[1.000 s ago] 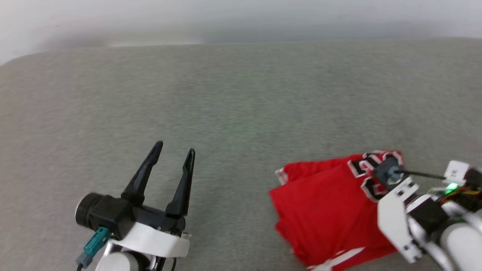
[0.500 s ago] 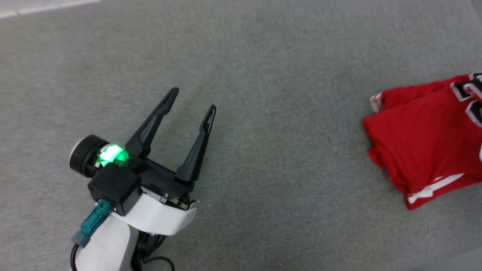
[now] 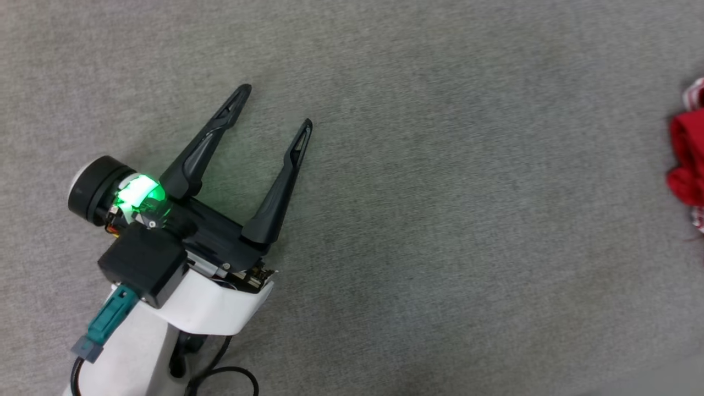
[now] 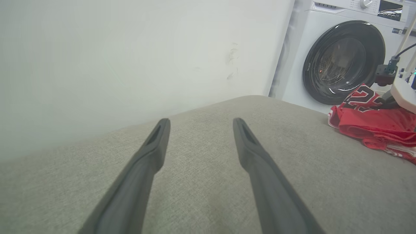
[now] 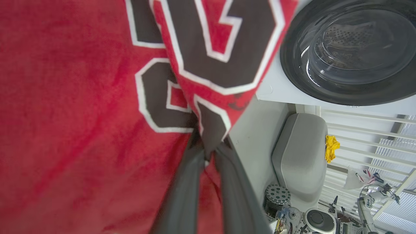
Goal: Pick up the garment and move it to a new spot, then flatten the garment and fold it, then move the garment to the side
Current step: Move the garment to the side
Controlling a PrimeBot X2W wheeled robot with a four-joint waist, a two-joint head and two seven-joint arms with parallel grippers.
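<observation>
Grey surface (image 3: 440, 220): one garment (image 4: 373, 120), one washer (image 4: 341, 61) beyond the edge

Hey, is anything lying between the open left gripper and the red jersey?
Nothing visible. Bare grey surface runs from the left gripper across to the jersey. The right gripper is shut on the jersey's lettered part, on the jersey's far side from the left gripper.

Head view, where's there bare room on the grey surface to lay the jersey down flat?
The wide stretch of grey surface between the open left gripper and the garment is bare, as is the strip beyond that gripper's tips toward the wall. Crowded: the right edge, where the right gripper pinches the bunched garment.
</observation>
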